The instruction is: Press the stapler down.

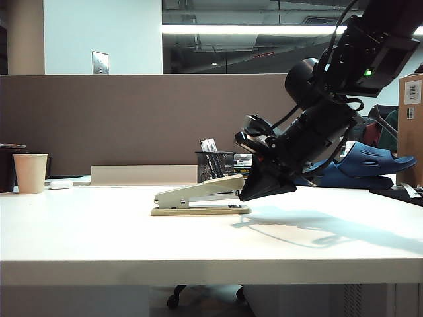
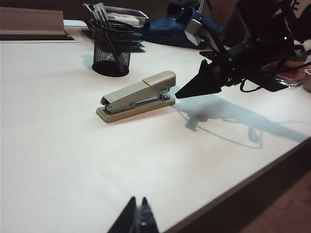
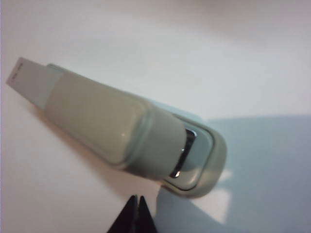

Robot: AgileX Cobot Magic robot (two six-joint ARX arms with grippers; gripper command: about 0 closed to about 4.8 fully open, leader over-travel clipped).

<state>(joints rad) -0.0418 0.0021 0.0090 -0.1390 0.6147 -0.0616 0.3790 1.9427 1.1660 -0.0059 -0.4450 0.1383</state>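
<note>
Black pointed left tool (image 2: 137, 218) & right tool (image 3: 136, 216), tips together, nr wedge-topped beige stapler (image 3: 121, 128).

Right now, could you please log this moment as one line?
beige desk stapler: unpressed | right gripper: shut, beside raised end | left gripper: shut, away

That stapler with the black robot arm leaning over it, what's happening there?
The right hand, its fingers closed to a point, hovers beside the raised front end of the stapler without visibly touching it. The stapler lies on the white table, its top arm up, not yet pressed. The left hand, also shut, hangs back over the table's near edge, holding nothing.
</note>
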